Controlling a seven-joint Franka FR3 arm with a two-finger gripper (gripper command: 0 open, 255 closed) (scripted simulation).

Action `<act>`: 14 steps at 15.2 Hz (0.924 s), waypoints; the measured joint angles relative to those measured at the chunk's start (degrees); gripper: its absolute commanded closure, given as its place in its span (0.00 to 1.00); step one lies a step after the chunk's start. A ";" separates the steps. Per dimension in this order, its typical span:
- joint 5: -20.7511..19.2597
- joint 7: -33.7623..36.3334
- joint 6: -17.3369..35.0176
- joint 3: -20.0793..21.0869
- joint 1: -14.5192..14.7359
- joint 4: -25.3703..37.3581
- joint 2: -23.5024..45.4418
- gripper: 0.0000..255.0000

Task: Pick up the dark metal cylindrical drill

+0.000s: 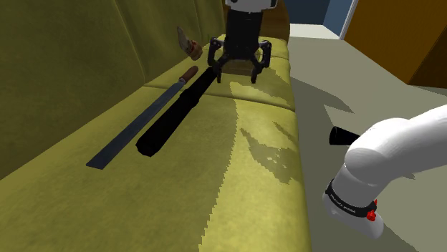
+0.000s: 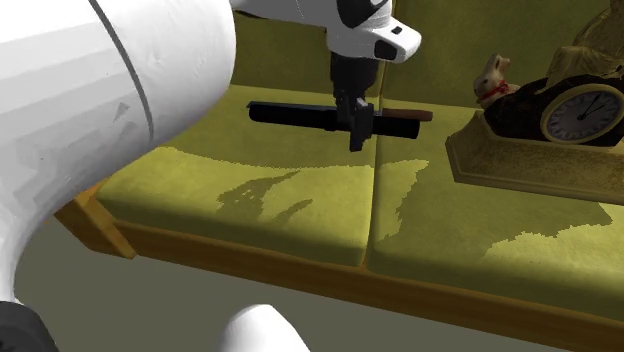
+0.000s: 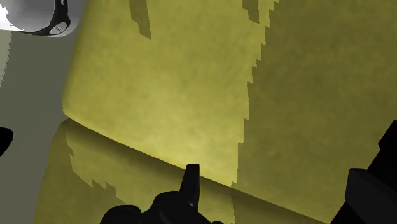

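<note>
The drill (image 1: pixel 174 116) is a long black cylinder lying on the olive-yellow sofa seat (image 1: pixel 236 172), running lengthwise along it, roughly parallel to the backrest. In the second exterior view the drill (image 2: pixel 298 116) lies along the seat. My gripper (image 1: pixel 237 69) hangs just above the seat by the drill's far end, slightly to the shoulder view's right of it. Its fingers stand apart with nothing between them. In the second exterior view the gripper (image 2: pixel 358 134) covers the drill's right end. In the wrist view the gripper (image 3: pixel 280 184) looks down on the seam between two cushions.
A long flat dark blade (image 1: pixel 132 131) with a brown handle (image 1: pixel 188 74) lies beside the drill on the backrest side. A brass mantel clock (image 2: pixel 565 125) with a small rabbit figure (image 2: pixel 491 76) stands on the seat. The wooden front edge (image 2: pixel 300 270) borders the floor.
</note>
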 measured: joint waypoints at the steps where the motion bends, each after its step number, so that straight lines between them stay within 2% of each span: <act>1: -0.07 3.78 0.24 2.14 -1.06 1.91 1.97 0.00; 5: -2.11 19.39 -0.01 10.99 -5.68 11.22 10.99 0.00; 9: -7.68 34.76 -0.65 19.85 -10.01 20.81 21.82 0.00; 14: -8.20 37.29 2.11 21.04 -10.24 18.75 22.79 0.00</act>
